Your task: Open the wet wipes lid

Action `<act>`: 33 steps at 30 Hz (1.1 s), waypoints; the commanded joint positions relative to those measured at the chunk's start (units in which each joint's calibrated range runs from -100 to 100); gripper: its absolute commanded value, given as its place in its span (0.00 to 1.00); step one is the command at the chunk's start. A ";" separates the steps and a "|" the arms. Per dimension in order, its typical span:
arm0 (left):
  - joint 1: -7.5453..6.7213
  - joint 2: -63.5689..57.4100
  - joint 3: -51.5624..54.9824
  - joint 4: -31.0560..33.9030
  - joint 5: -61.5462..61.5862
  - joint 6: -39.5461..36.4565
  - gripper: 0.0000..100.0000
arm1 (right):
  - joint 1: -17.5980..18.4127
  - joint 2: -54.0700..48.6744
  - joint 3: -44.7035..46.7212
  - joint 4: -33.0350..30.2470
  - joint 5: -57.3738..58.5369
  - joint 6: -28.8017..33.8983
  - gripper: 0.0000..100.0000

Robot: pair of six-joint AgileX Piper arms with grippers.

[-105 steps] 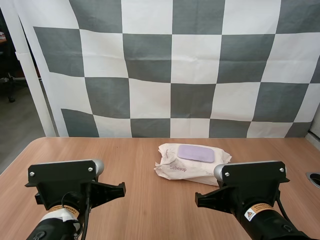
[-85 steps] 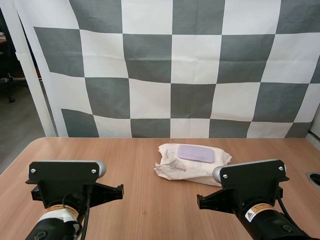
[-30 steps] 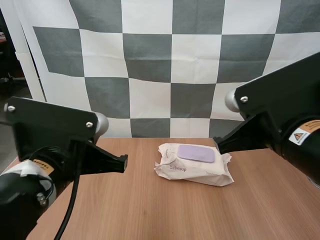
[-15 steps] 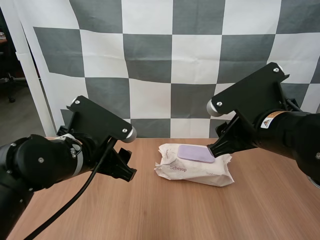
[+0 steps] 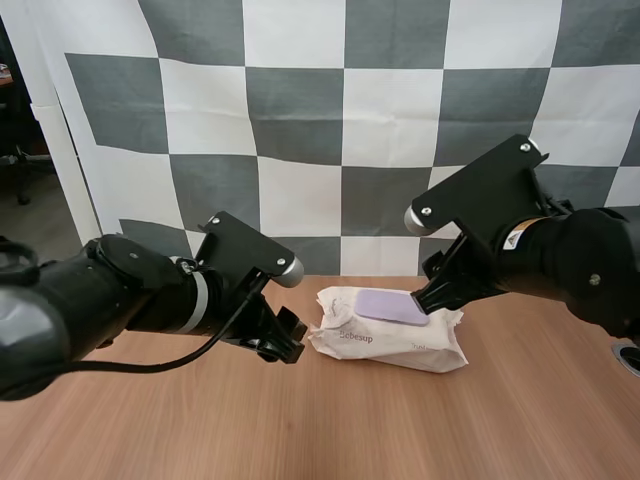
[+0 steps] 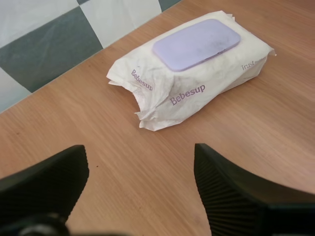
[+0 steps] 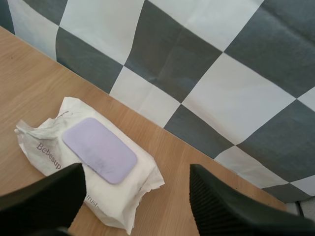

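1. The pack of wet wipes [image 5: 388, 338] lay flat on the bench [image 5: 400, 430], toward the far edge and a little right of the middle in the high view.
2. Its lilac lid [image 5: 392, 306] was on top and closed, lying flush with the wrapper.
3. The crumpled white wrapper stuck out at both ends, and the left end was the more ragged.
4. Bare wood lay in front of the pack and off to its left. Only a narrow strip of bench lay behind it before the far edge.
5. My left end effector [image 6: 138, 157] was released, with its fingers standing wide apart. It sat low over the bench, near the pack's left end but not touching it, with wood showing between the two.
6. My right end effector [image 7: 135, 172] was released too, its fingers spread, with the pack's near edge showing between them.
7. In the high view, the right end effector's tip lay across the right end of the lid. It was not touching.
8. The bench surface was plain wood grain, with a round hole near its right edge [image 5: 628, 357].
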 commanded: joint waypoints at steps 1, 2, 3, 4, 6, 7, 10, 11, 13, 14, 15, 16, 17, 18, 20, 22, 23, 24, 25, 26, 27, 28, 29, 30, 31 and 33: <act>-0.04 4.76 0.05 -5.84 -0.94 18.06 1.00 | -0.05 1.12 0.02 0.02 0.02 0.01 1.00; -0.04 6.20 0.05 -7.28 -1.58 19.72 1.00 | -0.05 1.57 0.02 0.02 0.02 0.01 1.00; -0.04 7.67 0.05 -8.66 -2.09 21.60 1.00 | -0.05 2.20 0.02 0.02 0.02 0.01 1.00; -0.04 8.81 0.05 -9.77 -2.22 23.48 1.00 | -0.05 2.52 0.02 0.02 0.02 0.01 1.00; -0.04 11.44 0.05 -12.57 -2.22 26.60 1.00 | -0.05 2.99 0.02 0.02 -0.41 0.01 1.00; -0.04 12.37 0.05 -14.16 -2.22 28.25 1.00 | -0.05 2.99 0.02 0.02 -0.70 0.01 1.00; -0.04 15.49 0.05 -18.32 -1.70 32.99 1.00 | -0.05 2.99 0.02 0.02 -1.48 0.01 1.00; -0.14 16.39 0.05 -19.46 -1.75 34.49 1.00 | -0.05 2.99 0.02 0.02 -1.48 0.01 1.00; -0.79 17.97 0.05 -20.38 -2.14 36.70 1.00 | -0.05 2.99 0.02 0.02 -1.48 0.01 1.00; -1.31 18.81 0.05 -21.01 -2.98 37.37 1.00 | -0.05 2.99 0.02 0.02 -1.48 0.01 1.00; -1.98 19.64 0.05 -21.79 -4.60 38.11 1.00 | -0.05 2.99 0.02 0.02 -1.48 0.01 1.00; -2.57 20.30 -0.06 -22.70 -6.43 38.92 1.00 | -0.05 2.99 0.02 0.02 -1.48 0.01 1.00; -3.37 21.12 -0.19 -23.76 -8.51 40.02 1.00 | -0.05 2.99 0.02 0.02 -1.48 0.01 1.00; -4.17 21.94 -0.52 -24.18 -9.96 40.64 1.00 | -0.05 2.99 0.02 0.02 -1.30 0.01 1.00; -5.56 23.40 -1.59 -24.70 -12.17 40.76 1.00 | -0.05 2.99 0.02 0.02 -1.30 0.01 1.00; -6.46 24.97 -3.24 -25.11 -14.27 40.76 1.00 | -0.05 2.99 0.02 0.02 -1.11 0.01 1.00; -6.72 25.82 -4.17 -25.11 -14.66 40.76 1.00 | -0.05 2.99 0.02 0.02 -0.74 0.01 1.00; -6.90 26.77 -4.99 -25.11 -14.64 40.76 1.00 | -0.05 2.99 0.02 0.02 -0.24 0.01 1.00; -6.88 27.48 -5.68 -25.11 -14.08 40.76 1.00 | -0.05 2.99 0.02 0.02 0.14 0.01 1.00; -6.88 28.40 -6.49 -25.11 -13.69 40.76 1.00 | -0.05 2.99 0.02 0.02 0.37 0.01 1.00; -6.88 29.35 -7.28 -25.11 -13.69 40.76 1.00 | -0.05 2.99 0.02 0.02 0.58 0.01 1.00; -6.88 30.16 -7.98 -25.11 -13.69 40.76 1.00 | -0.05 2.99 0.02 0.02 0.76 0.01 1.00; -6.88 31.18 -8.84 -25.11 -13.69 40.76 1.00 | -0.05 2.99 0.02 -0.13 0.74 0.01 1.00; -6.88 32.22 -9.62 -25.11 -13.53 40.76 1.00 | -0.05 2.99 0.02 -0.13 0.74 0.01 1.00; -6.88 33.25 -10.31 -25.11 -13.07 40.76 1.00 | -0.05 2.99 0.02 -0.24 0.74 0.01 1.00; -6.88 35.14 -11.33 -25.11 -10.85 40.76 1.00 | -0.05 2.99 0.02 -0.36 0.74 0.01 1.00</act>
